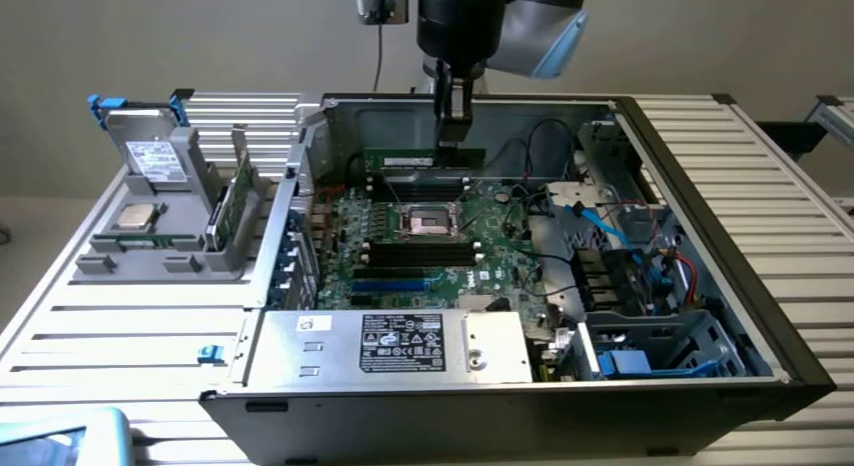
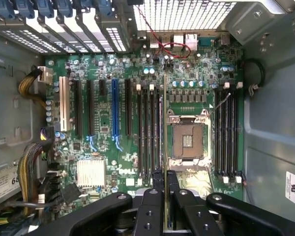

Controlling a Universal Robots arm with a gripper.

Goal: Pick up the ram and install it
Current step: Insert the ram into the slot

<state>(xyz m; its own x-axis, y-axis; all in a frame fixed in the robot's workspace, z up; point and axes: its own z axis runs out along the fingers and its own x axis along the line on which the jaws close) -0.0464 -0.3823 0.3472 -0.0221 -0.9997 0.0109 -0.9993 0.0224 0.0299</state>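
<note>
The gripper (image 1: 455,136), jaws clamped on the ram (image 1: 404,159) (held on edge), hangs over the motherboard (image 2: 106,129) beside the processor socket (image 2: 188,140).

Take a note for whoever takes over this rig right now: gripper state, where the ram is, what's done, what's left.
Gripper: shut on the ram, reaching down into the open computer case.
Ram: held on edge above the motherboard, lined up along the memory slots beside the CPU socket.
Done: ram picked up and brought over the board.
Left: seating it. It does not look pressed into a slot yet, though contact is hard to judge.
</note>
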